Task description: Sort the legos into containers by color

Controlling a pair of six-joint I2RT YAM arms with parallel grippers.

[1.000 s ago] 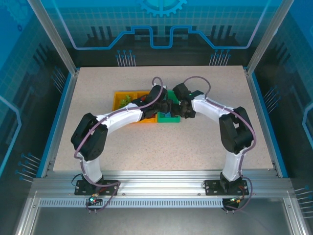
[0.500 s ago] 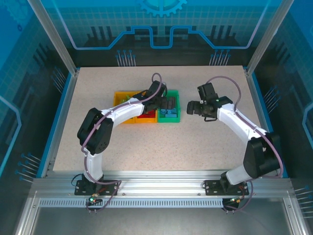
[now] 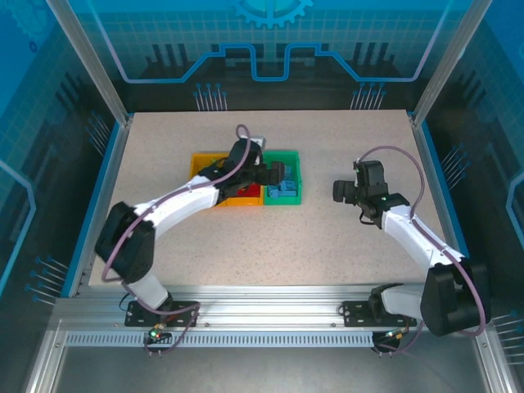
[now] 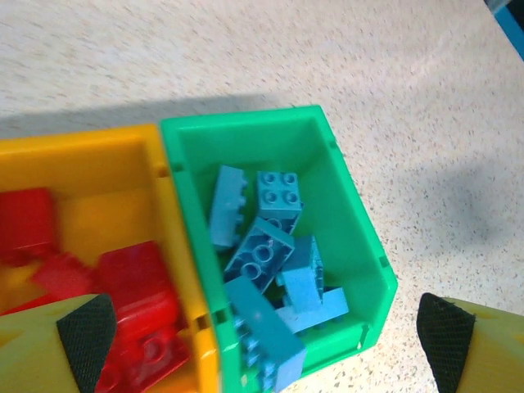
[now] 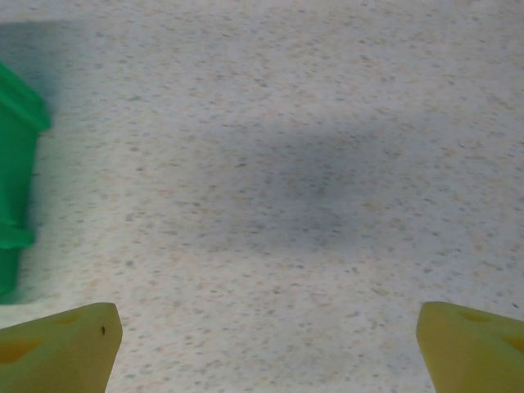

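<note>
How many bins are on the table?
3, in a row: the left yellow bin, the middle yellow bin holding red bricks, and the green bin holding blue bricks, rightmost.

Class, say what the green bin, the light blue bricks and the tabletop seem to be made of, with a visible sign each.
Green bin: likely moulded plastic; smooth, slightly glossy walls.
Light blue bricks: hard plastic; crisp studs, even colour.
Tabletop: speckled beige, matte; perhaps laminate or stone-look composite.

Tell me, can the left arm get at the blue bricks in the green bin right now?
Probably yes: the left gripper hangs open above the open-topped green bin, with nothing between it and the blue bricks.
</note>
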